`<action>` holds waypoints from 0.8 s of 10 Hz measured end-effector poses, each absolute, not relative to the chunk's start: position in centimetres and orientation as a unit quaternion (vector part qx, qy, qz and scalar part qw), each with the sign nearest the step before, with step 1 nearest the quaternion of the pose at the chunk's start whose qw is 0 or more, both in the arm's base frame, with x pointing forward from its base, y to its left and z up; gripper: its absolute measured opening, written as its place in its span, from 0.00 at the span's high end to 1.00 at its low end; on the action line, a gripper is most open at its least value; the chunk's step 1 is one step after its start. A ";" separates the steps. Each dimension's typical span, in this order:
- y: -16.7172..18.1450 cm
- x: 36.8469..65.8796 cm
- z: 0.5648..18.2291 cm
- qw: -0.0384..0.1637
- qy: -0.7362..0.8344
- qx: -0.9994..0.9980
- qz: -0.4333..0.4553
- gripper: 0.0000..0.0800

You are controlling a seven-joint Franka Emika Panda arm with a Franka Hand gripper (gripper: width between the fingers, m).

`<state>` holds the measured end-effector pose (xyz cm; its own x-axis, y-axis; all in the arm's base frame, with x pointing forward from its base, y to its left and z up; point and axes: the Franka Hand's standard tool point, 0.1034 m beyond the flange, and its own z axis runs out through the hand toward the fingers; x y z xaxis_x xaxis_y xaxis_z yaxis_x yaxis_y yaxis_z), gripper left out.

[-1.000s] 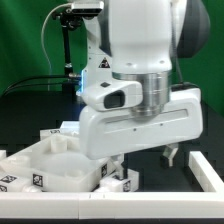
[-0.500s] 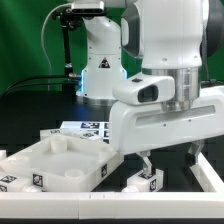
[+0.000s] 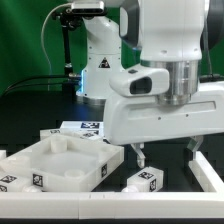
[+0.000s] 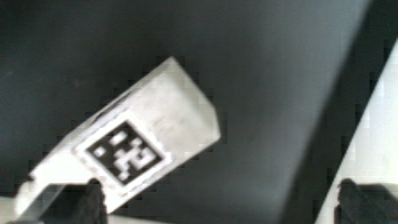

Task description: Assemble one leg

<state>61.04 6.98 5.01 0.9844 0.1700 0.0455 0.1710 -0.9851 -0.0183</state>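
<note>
A leg, a short white post with square tags, lies on the black table just to the exterior view's right of the large white tabletop. My gripper hangs open and empty a little above the leg, one finger over it and the other out to the exterior view's right. In the wrist view the leg lies slanted with a tag facing up, close to one fingertip. The gripper has nothing between its fingers.
The marker board lies flat behind the tabletop. A white bar stands at the exterior view's right, and shows as a pale edge in the wrist view. A white rail runs along the front. The robot base stands at the back.
The gripper has moved toward the exterior view's right, away from the tabletop's corner, and risen slightly. It stays open. The leg, earlier partly hidden under it, now shows below it.
</note>
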 end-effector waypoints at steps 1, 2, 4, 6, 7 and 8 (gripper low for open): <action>6.4 60.9 4.6 0.019 -0.055 -0.998 -0.018 0.19; 5.5 60.7 4.0 0.032 -0.020 -0.999 -0.014 0.19; 3.8 60.7 2.7 0.039 -0.015 -0.999 -0.019 0.19; 3.5 60.8 2.3 0.039 -0.016 -0.999 -0.021 0.19; 3.9 60.9 2.1 0.040 -0.018 -0.999 -0.022 0.19; 4.0 61.3 1.7 0.039 -0.019 -0.999 -0.028 0.19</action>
